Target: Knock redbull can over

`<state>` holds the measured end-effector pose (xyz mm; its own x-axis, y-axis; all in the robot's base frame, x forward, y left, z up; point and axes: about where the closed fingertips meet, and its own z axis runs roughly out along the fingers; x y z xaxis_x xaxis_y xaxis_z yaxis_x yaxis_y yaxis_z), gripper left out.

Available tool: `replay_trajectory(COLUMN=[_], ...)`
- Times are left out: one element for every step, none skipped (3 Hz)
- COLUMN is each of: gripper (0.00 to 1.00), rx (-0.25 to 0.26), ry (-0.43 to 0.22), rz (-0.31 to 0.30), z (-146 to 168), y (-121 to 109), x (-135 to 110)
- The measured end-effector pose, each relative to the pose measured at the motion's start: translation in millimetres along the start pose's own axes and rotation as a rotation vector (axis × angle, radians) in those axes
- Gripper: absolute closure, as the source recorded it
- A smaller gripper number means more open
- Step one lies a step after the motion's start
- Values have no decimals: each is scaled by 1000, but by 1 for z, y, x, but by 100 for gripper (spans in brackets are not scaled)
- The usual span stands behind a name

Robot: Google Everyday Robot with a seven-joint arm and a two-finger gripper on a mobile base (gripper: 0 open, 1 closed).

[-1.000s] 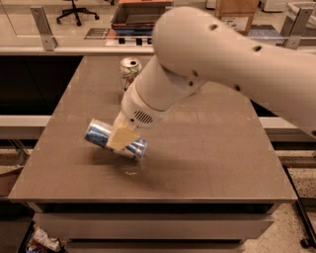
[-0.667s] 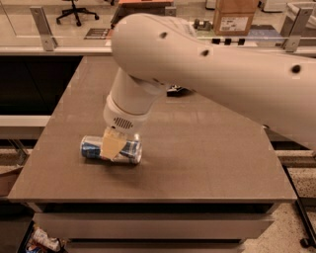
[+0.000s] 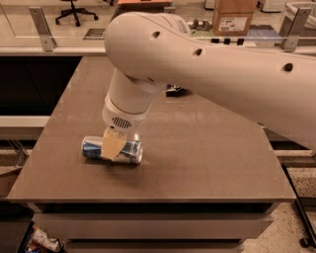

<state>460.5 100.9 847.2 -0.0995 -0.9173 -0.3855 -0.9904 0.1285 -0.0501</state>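
Observation:
The redbull can is blue and silver and lies on its side on the brown table, near the front left, with its silver end pointing right. My gripper hangs from the large white arm and sits right over the middle of the can, touching or just in front of it. Its tan tip covers the can's centre.
A small dark object lies on the table behind the arm. A cardboard box and an office chair stand beyond the table's far edge. The front table edge is close to the can.
The arm has swung in over the table and now hides the soda can at the back. The can went from tilted to lying flat, a little further left.

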Motion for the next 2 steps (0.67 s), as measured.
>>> replay_trajectory(gripper=[35, 12], rx=[3, 6], ry=[-1, -1], rz=[-2, -4], z=[-1, -3], y=[1, 1], x=[0, -1])
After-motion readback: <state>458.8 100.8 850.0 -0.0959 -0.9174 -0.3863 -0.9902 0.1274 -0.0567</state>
